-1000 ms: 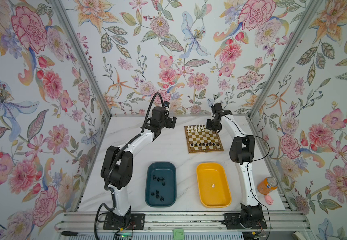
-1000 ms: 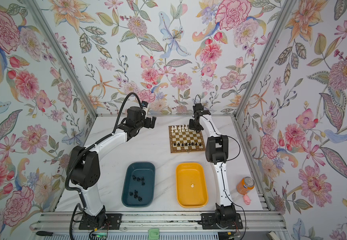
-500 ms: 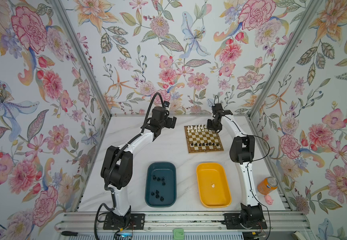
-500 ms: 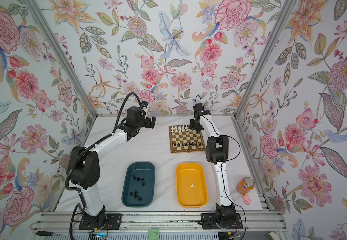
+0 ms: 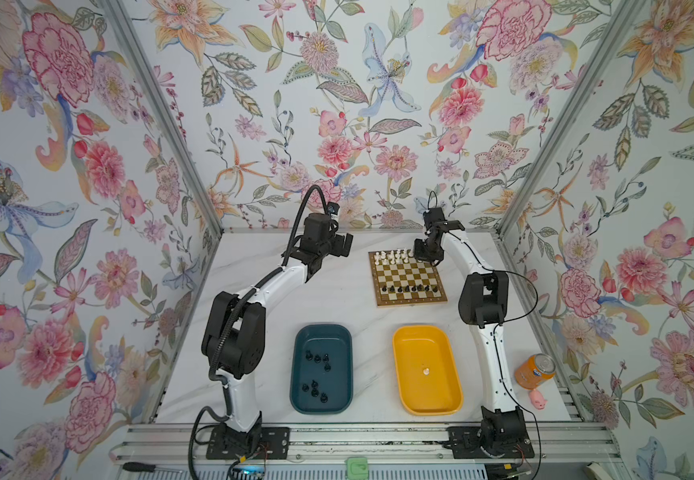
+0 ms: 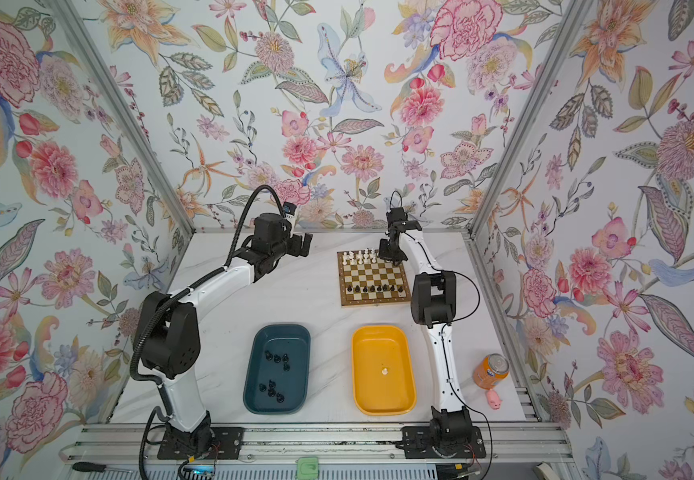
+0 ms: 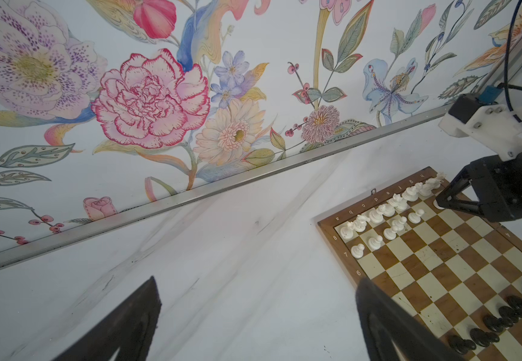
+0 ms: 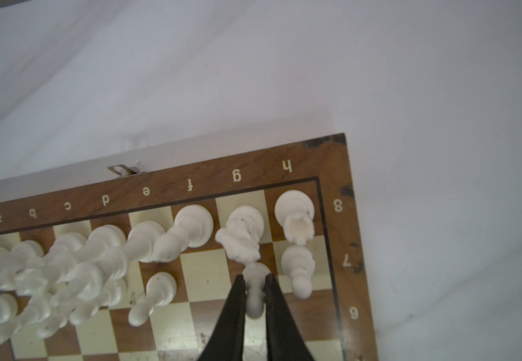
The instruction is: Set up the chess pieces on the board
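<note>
1. Black fingers of my right gripper (image 8: pixel 255 278), reaching to the far right corner of the square wooden chessboard (image 5: pixel 411 300), are closed on a small white plastic pawn (image 8: pixel 255 301), one finger on each side of its neck.
2. That pawn sits upright between the tips on the second row, directly in front of the white knight (image 8: pixel 242 237). Another white pawn (image 8: pixel 298 272) stands just beside it at the board's edge. I cannot tell whether the held pawn's base touches the square.
3. White chessmen (image 5: pixel 395 257) line the far two rows beside the right gripper. A line of black pawns (image 5: pixel 407 287) stands along the board's near side, well apart from it.
4. My left gripper (image 7: pixel 253 328) hovers with jaws spread wide and nothing between them, over the white marble-look tabletop (image 7: pixel 222 281) just left of the board.
5. Loose black chessmen (image 5: pixel 317 358) lie in the teal oblong plastic tray (image 5: pixel 321 330). A single white piece (image 5: pixel 425 369) lies in the yellow oblong plastic tray (image 5: pixel 424 331). Both trays sit between the arm bases, well apart from either gripper.
</note>
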Robot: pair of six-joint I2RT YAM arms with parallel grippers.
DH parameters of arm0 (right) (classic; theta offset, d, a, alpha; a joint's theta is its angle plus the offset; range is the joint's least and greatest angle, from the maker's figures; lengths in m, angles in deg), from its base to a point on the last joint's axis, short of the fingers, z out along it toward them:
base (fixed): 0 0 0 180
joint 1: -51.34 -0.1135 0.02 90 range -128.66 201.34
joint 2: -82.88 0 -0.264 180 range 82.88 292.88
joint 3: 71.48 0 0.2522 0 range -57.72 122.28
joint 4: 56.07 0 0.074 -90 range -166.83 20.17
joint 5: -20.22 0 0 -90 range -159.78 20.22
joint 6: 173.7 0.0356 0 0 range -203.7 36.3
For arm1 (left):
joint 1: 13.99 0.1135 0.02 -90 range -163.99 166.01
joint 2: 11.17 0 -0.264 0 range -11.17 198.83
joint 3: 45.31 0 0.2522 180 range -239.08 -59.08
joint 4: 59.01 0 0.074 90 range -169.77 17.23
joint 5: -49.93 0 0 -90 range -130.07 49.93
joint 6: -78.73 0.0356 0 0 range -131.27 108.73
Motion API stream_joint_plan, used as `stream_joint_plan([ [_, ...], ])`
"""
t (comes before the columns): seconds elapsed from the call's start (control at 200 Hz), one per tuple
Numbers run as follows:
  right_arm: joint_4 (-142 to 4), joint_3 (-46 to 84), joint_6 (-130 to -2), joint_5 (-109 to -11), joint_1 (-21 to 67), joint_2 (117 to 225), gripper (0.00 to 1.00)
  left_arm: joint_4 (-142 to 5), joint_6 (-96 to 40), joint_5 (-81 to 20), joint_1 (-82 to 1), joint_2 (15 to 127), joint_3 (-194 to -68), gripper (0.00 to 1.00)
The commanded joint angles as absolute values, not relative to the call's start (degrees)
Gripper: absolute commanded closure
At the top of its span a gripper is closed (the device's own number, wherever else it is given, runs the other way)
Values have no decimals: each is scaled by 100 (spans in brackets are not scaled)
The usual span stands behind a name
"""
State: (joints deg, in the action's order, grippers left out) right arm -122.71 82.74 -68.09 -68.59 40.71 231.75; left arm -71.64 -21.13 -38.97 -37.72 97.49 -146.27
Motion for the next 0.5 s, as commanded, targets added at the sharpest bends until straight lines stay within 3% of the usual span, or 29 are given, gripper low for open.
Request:
stream_joint_plan([
  [0.0, -12378, 8405, -6815, -6768, 4080, 23266, 81, -7240, -2076, -3936, -3739, 9685, -14661, 1],
  [0.495, -12371, 8422, -6819, -6729, 4062, 23048, 69, -7177, -2085, -3876, -3724, 9683, -14670, 1],
])
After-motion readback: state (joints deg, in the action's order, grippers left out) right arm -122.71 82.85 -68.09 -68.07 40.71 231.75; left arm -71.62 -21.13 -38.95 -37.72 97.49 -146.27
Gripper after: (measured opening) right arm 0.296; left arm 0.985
